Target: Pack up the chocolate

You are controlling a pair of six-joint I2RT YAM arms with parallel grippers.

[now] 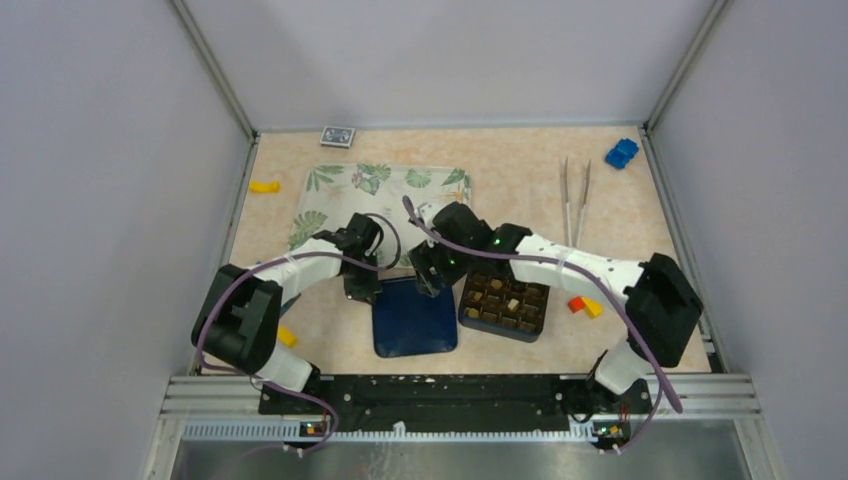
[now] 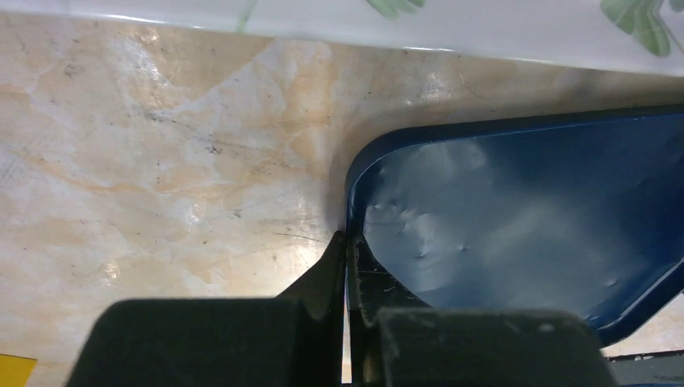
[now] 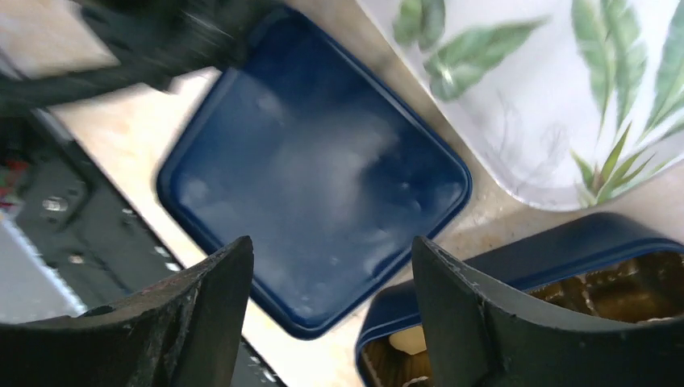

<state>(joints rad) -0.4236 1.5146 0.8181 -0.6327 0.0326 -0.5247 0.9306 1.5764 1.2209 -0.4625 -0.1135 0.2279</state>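
The chocolate point(image 1: 513, 303) sits as small brown and tan pieces in the cells of a dark gridded box point(image 1: 470, 318) right of centre. In the right wrist view one pale piece point(image 3: 407, 340) shows at the box's corner. A dark-blue lid point(image 1: 415, 325) lies flat on the table to the left of the box. My left gripper point(image 1: 362, 290) is shut on the lid's left rim, and the left wrist view shows its fingertips point(image 2: 348, 240) pinching that edge of the lid point(image 2: 524, 210). My right gripper point(image 3: 331, 254) hangs open over the lid's point(image 3: 314, 169) far right corner, beside the box rim point(image 3: 565, 246).
A leaf-print tray point(image 1: 330, 185) lies behind the lid. Long tweezers point(image 1: 575, 205) and a blue toy point(image 1: 621, 153) are at the back right. Red and yellow blocks point(image 1: 586, 306) sit right of the box. Yellow blocks point(image 1: 264, 186) point(image 1: 287, 337) lie at the left.
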